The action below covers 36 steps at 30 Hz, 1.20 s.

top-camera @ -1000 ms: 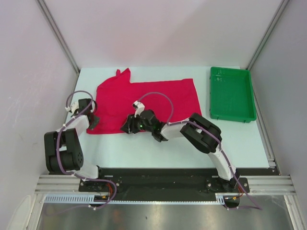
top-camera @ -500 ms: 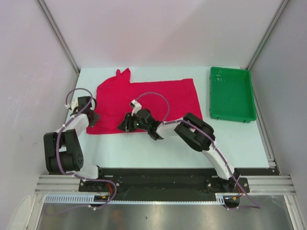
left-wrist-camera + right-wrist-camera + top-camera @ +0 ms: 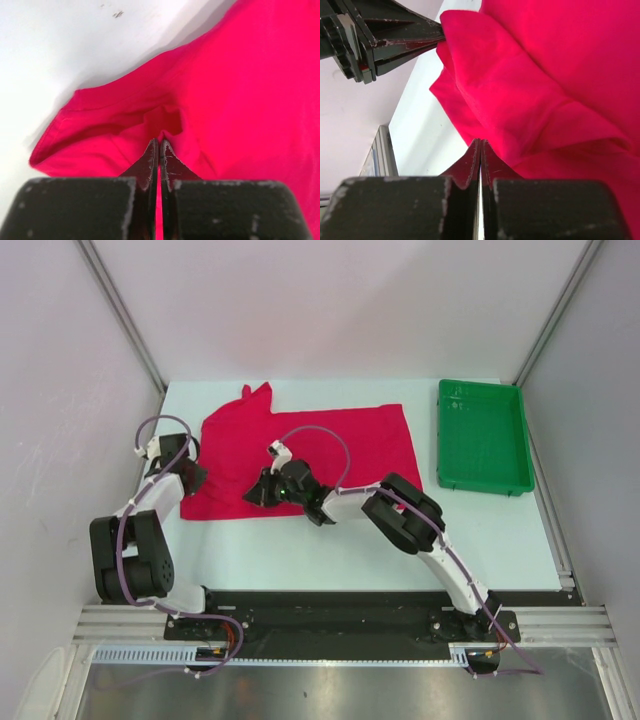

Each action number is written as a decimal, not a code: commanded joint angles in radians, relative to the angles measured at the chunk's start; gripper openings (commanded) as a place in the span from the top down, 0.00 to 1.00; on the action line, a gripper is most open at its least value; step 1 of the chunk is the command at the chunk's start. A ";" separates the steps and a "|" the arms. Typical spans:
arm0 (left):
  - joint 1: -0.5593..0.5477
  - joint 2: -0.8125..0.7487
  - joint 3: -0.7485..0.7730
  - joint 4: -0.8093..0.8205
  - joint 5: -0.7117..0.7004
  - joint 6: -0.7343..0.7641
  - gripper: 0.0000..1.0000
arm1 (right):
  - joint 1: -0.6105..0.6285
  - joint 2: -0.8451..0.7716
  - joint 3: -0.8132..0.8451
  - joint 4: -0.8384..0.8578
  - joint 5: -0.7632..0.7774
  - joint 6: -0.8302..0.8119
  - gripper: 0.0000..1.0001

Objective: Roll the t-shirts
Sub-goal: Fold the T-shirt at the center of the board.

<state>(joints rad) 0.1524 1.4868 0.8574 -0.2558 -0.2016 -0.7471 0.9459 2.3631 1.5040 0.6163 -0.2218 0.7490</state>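
The white worktop (image 3: 300, 550) lies under everything, and most of its far left and middle carries the crimson t-shirt (image 3: 330, 445), spread flat with one sleeve poking toward the back wall. Its right edge stops short of the green tray (image 3: 482, 445), which sits apart at the far right of the worktop with nothing in it.

My right arm (image 3: 415, 515) reaches across from its base on the right toward the middle, low over the surface. My left arm (image 3: 130, 550) stands folded at the left edge, its forearm angled up to the shirt's near left corner.

My left end effector (image 3: 190, 478) is at that corner. In its wrist view my left end effector (image 3: 158, 145) has its jaws pressed together, with a small tuck of red cloth pinched at the tips and the hem curling up off the worktop to the left of them.

My right end effector (image 3: 257, 492) is at the near hem, a little to the right of the left one. Seen from its own wrist, my right end effector (image 3: 480, 145) is closed tight on the edge of the fabric, and a thick fold of the shirt rises just beyond the tips. At the upper left of that view the other jaws hold the corner lifted off the surface.
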 commanded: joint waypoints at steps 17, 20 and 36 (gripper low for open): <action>-0.016 0.033 0.077 0.076 0.045 0.018 1.00 | 0.030 -0.028 -0.024 -0.021 0.067 0.009 0.46; -0.016 0.032 0.077 0.075 0.044 0.022 1.00 | 0.030 -0.013 -0.013 -0.024 0.090 0.038 0.48; -0.019 0.018 0.068 0.082 0.057 0.011 1.00 | 0.019 0.076 0.110 -0.066 0.139 0.085 0.81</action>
<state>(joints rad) 0.1413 1.5196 0.9222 -0.2016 -0.1532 -0.7410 0.9714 2.4313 1.5776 0.5430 -0.1108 0.8188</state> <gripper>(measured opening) 0.009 0.253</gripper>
